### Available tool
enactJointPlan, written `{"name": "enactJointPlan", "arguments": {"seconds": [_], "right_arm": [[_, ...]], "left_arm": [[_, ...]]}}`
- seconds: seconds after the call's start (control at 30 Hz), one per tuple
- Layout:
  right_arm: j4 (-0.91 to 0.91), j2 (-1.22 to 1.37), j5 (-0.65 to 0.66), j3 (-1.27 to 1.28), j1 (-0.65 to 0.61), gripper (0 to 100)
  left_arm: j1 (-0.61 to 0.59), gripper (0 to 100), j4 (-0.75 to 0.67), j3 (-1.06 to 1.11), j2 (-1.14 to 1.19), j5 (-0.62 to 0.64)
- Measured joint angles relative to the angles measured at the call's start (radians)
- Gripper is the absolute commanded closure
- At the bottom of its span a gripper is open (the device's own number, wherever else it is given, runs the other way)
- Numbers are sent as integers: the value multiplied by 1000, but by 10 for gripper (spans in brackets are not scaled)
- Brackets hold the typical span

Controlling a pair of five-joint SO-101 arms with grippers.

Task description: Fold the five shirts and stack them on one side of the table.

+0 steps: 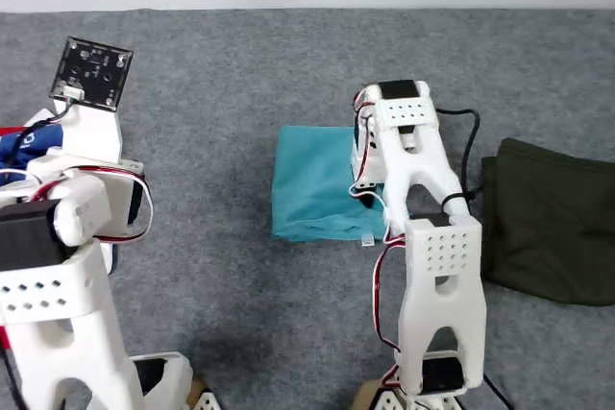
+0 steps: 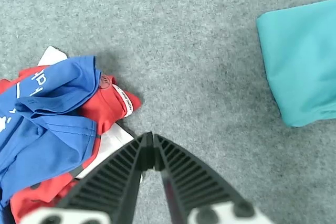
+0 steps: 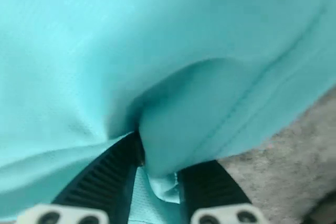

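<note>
Right gripper (image 3: 161,157) is pressed into teal shirt (image 3: 157,51); fold of cloth is pinched between narrowly parted jaws. In high view, one edge of shirt is hidden by right arm (image 1: 423,199); shirt is laid folded mid grey table (image 1: 221,93). Left gripper (image 2: 150,141): jaws closed tip to tip, nothing held, beside crumpled blue, red and white shirts (image 2: 52,124), which are cut off at frame edge. Dark green shirt (image 1: 553,223) is folded at right side, partly cut off.

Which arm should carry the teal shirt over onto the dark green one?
Right. The right gripper pinches the teal shirt, and the dark green shirt lies on that arm's side. The left gripper is shut, by the heap of unfolded shirts across the table.
</note>
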Motion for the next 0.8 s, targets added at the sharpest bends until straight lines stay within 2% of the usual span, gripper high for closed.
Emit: {"name": "enactJointPlan", "arguments": {"seconds": [0.1,0.33,0.53,0.63,0.8], "right_arm": [[-14,-32,123,2,48,990],[-187,-78,651,2,169,990],[-330,-78,988,-44,175,990],[-402,-77,1079,-49,175,979],[-410,-77,1097,-51,175,809]], "left_arm": [[0,995,0,0,0,-25],[0,995,0,0,0,-60],[0,995,0,0,0,-60],[0,995,0,0,0,-61],[0,995,0,0,0,-61]]}}
